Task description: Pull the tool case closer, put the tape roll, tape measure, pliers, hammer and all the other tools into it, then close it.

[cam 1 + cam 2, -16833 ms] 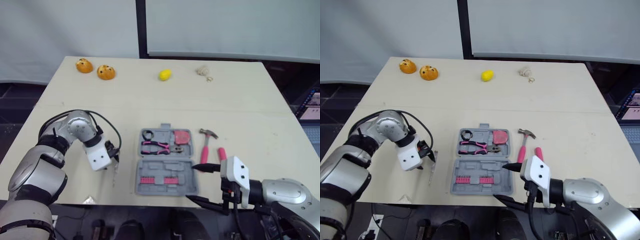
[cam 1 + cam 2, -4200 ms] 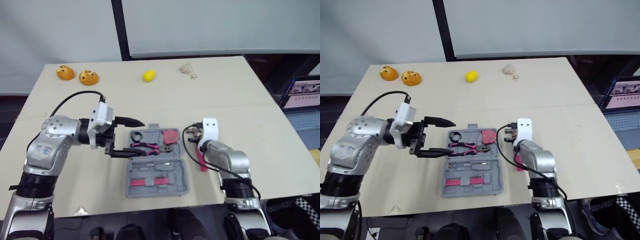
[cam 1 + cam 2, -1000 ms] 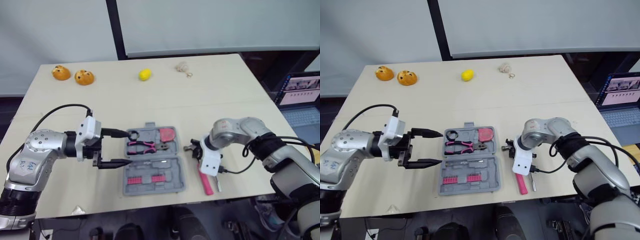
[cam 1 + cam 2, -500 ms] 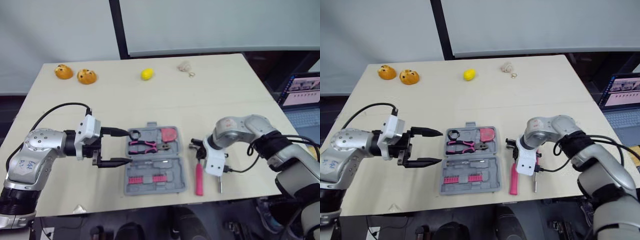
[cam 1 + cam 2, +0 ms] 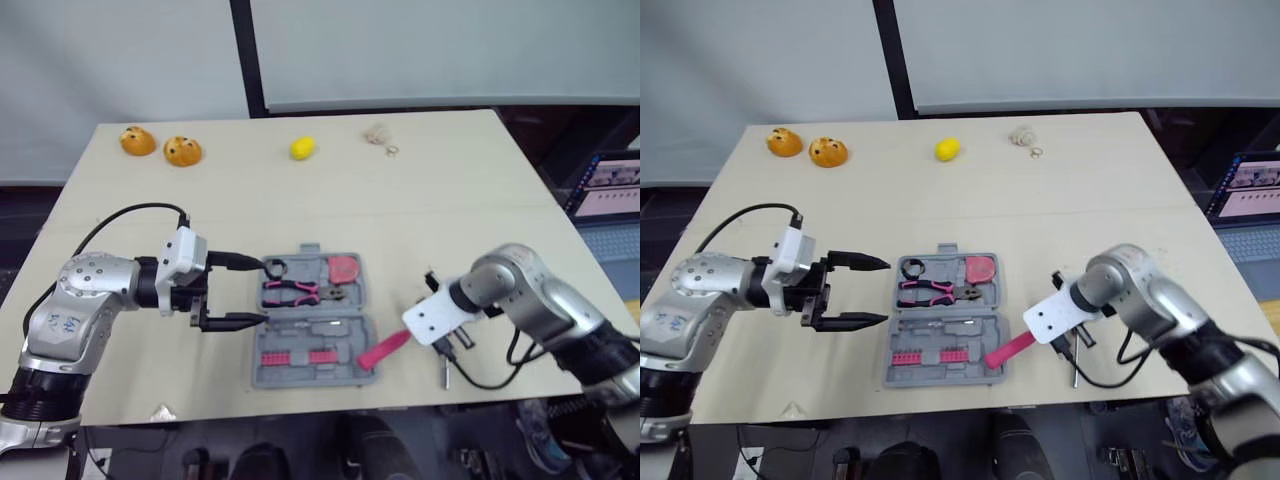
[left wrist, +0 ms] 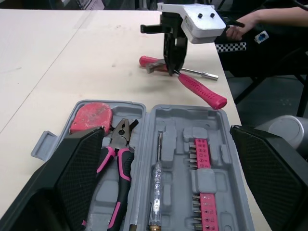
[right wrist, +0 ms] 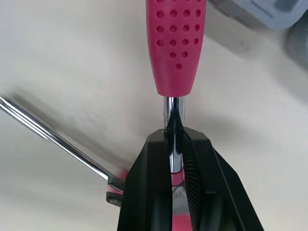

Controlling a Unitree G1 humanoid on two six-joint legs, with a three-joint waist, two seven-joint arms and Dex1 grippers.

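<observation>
1. The left arm is bent at the elbow and its forearm lies level above the desk. The left pincer is released, with its two black fingers spread wide. Both fingers point at the left side of the open tool case.
2. The right arm reaches inward, with its white wrist block tilted. The right pincer is clenched on the hammer, gripping the bare metal shaft just beside the handle.
3. The hammer's handle runs straight out from those fingertips, and its far end reaches the corner of the case.
4. The hammer has a chrome shaft and a pink rubbery grip dotted with small round holes.
5. The case is grey moulded plastic with shaped recesses. It lies directly ahead of the left pincer.
6. The case holds pink-handled pliers, a rounded red tape measure, a black tape roll, a slim screwdriver and a pink bit strip.
7. A thin steel driver lies on the matte beige desk just beside the right pincer.
</observation>
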